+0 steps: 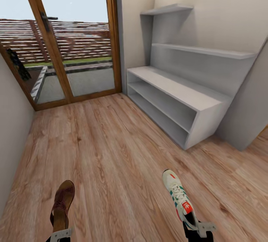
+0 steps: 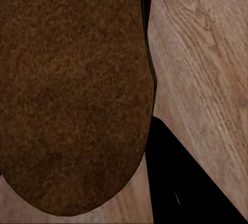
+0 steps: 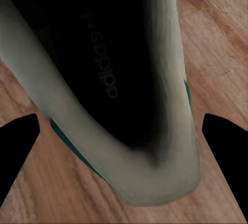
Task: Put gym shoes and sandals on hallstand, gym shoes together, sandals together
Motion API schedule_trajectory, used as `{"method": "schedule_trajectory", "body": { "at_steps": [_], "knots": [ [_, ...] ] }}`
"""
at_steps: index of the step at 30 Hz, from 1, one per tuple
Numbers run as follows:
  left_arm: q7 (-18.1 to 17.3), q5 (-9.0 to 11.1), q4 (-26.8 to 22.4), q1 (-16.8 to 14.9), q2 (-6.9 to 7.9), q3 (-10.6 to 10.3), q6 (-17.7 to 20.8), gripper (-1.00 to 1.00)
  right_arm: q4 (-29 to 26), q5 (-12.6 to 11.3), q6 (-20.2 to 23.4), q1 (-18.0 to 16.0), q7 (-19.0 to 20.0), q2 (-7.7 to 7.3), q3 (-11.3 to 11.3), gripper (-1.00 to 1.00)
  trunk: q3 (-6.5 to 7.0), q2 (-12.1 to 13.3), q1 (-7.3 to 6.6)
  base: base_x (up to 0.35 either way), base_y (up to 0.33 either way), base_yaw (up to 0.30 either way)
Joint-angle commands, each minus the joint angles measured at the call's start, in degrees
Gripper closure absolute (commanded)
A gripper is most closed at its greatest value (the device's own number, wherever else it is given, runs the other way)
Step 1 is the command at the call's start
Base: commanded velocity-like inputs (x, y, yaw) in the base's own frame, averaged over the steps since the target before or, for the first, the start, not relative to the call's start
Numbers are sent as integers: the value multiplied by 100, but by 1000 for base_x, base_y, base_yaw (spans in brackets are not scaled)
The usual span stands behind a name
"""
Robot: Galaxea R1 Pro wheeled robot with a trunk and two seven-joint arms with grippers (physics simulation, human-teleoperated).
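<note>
My left gripper [image 1: 59, 235] is shut on the heel end of one dark brown sandal [image 1: 63, 200], whose toe points away from me over the corridor floor [image 1: 111, 149]. In the left wrist view the sandal [image 2: 72, 90] shows its brown insole. My right gripper [image 1: 199, 231] is shut on the heel of one white gym shoe [image 1: 178, 194] with green stripes and a red tongue patch. In the right wrist view the gym shoe [image 3: 119, 105] sits heel-first between my two dark fingertips [image 3: 18, 152]. The light-grey hallstand [image 1: 178, 89] stands ahead on the right, its tiers bare.
A wood-framed glass door [image 1: 70, 41] closes the corridor's far end, with a terrace behind it. A pale wall [image 1: 11, 130] runs along the left. Open plank floor lies between me and the hallstand's low base.
</note>
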Motion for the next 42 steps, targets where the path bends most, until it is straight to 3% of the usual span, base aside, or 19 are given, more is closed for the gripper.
{"method": "schedule_trajectory", "body": {
  "at_steps": [1, 7, 19, 42],
  "knots": [
    [-46, -22, 8, -4, -3, 50, -11, 100, 3, 25, -18, -4, 42, 7, -49, 100, -4, -2, 2, 305, 138, 0],
    [-47, -23, 19, -4, -3, 50, -11, 100, 6, 25, -19, -4, 42, 19, -44, 100, -4, -2, 2, 317, 108, 21],
    [-47, -20, 13, -4, -1, 53, -11, 100, 11, 25, -20, -4, 35, 21, -47, 100, -4, -2, 2, 337, 5, 211],
    [-45, -14, 13, -4, 3, 59, -11, 100, 11, 25, -20, -4, 35, 21, -52, 100, 43, -2, 2, 338, 78, 28]
  ]
}}
